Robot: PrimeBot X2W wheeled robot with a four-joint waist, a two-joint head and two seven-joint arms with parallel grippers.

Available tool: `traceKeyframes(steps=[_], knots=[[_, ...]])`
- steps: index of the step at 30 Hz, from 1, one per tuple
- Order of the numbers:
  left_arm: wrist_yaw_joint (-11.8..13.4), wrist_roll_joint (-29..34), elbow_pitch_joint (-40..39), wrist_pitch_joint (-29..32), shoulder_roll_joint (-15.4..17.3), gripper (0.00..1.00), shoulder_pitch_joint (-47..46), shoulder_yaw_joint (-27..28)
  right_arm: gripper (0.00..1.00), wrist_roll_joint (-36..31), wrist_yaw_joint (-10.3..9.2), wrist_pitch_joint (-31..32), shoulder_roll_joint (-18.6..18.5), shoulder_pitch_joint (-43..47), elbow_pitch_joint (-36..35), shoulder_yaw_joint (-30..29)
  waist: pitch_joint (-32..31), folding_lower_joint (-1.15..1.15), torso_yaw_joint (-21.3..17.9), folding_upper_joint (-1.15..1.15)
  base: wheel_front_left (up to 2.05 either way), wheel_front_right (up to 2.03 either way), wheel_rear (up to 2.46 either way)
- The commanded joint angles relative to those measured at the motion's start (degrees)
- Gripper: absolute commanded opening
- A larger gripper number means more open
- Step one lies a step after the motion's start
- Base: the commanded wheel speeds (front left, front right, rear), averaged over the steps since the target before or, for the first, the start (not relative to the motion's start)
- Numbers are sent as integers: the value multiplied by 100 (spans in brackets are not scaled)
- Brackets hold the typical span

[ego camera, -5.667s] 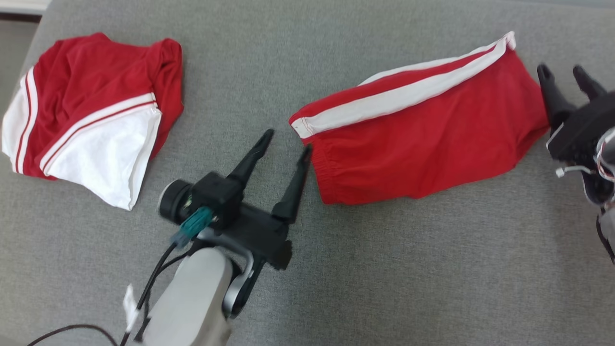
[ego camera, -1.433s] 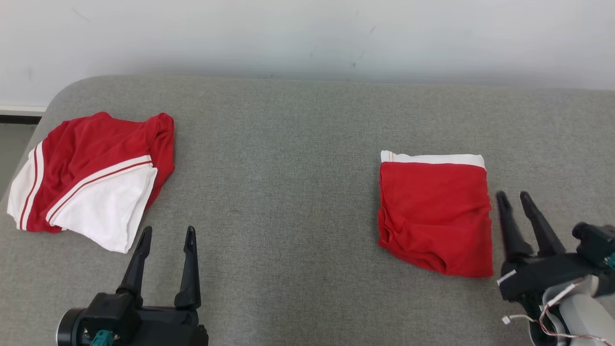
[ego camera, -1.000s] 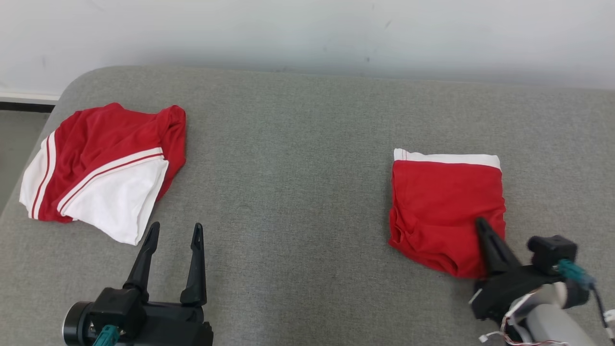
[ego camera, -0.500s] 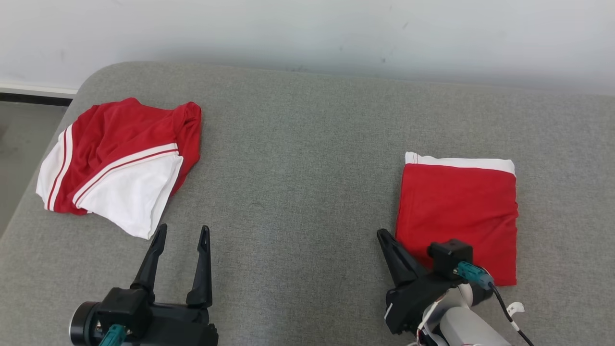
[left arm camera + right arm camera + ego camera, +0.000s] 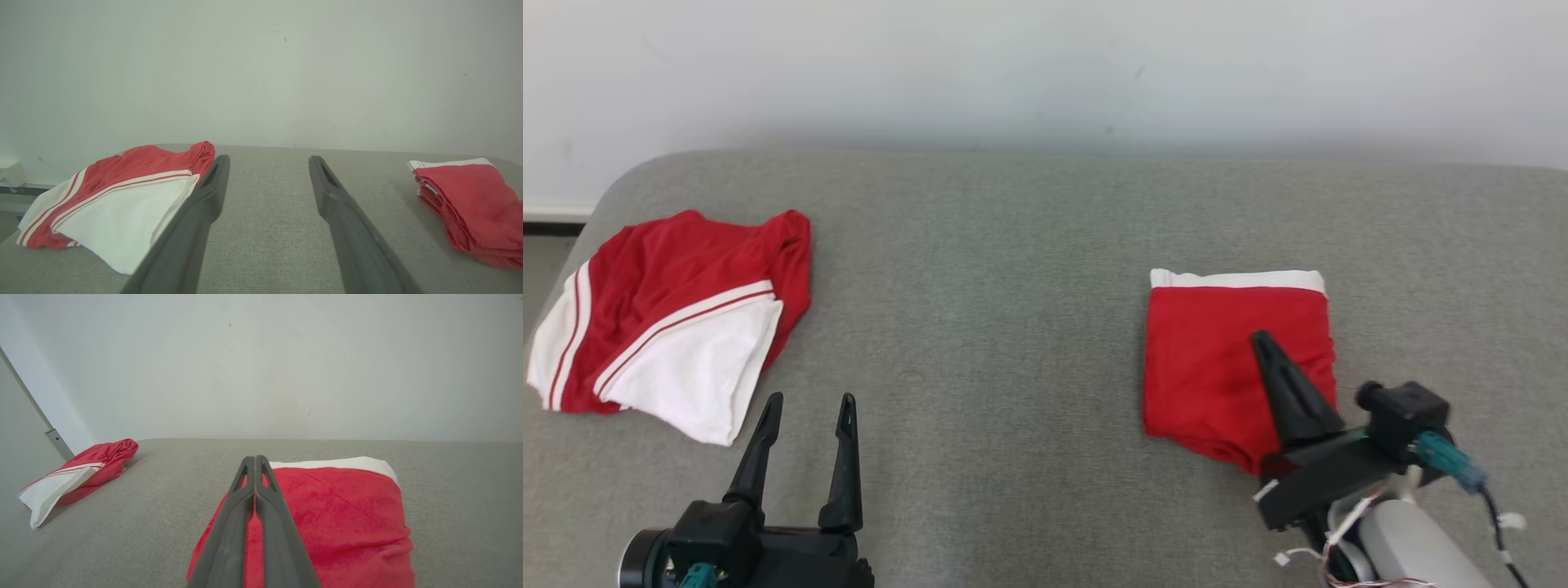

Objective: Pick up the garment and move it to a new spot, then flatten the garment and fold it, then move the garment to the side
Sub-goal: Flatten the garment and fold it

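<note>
Red cloth makes up the folded garment (image 5: pixel 1201 367), which is laid flat on the right half of the grey bench (image 5: pixel 1013 261), its white band (image 5: pixel 1237 279) turned toward the wall. The right gripper (image 5: pixel 1258 336) is clenched, its two fingers pressed together with nothing seen between them, and it is stretched over the near right part of the garment, pointed toward the white band and slightly leftward. The garment is therefore found directly beneath and ahead of this gripper. Its outline is close to square, a little longer along the near-to-far line, which is roughly the line of the fingers.

The left gripper (image 5: pixel 809 398) is spread wide and empty, well apart from the folded garment and just beside a second garment (image 5: pixel 670 318) of red and white. The right arm is judged far better placed for the shift to the side.

Whether the closed fingers are touching the cloth cannot be told. The garment's near right corner is hidden by the gripper body, and its stacked layers are cut off at the edge of the left wrist view.
</note>
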Motion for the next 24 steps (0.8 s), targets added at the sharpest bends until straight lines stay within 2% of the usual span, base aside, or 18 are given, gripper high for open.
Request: traceKeyframes(steps=[1,6,10,11,12,13,14,24], knots=[[-3,45,-10,-5,3,100,62,16,0,-28,-14,-1,-37,79,-49,-42,-102,0,-150,0,0,0,0],[-33,92,7,-6,4,100,144,109,0,-197,-14,-1,-196,467,-468,-485,-206,0,-360,0,0,0,0],[-72,114,21,-6,4,100,207,194,0,-353,-14,-2,-178,842,-740,-922,-285,0,-459,0,0,0,0],[-76,111,13,-5,3,100,229,212,19,-370,-14,-1,-146,941,-814,-1027,-301,0,-481,0,0,0,0],[-78,107,5,-6,3,100,251,231,60,-398,-14,-1,-119,1037,-888,-1098,-318,0,-501,0,0,0,0],[-79,100,0,-5,4,100,267,255,93,-426,-14,-1,-98,1133,-949,-1168,-336,0,-522,0,0,0,0],[-87,98,-5,-6,4,100,278,266,100,-444,-14,-1,-83,1233,-1011,-1225,-351,0,-534,0,0,0,0],[-99,154,-36,-6,4,100,550,392,100,-609,-14,-1,186,1971,-1471,-1539,-511,0,-632,0,0,0,0]])
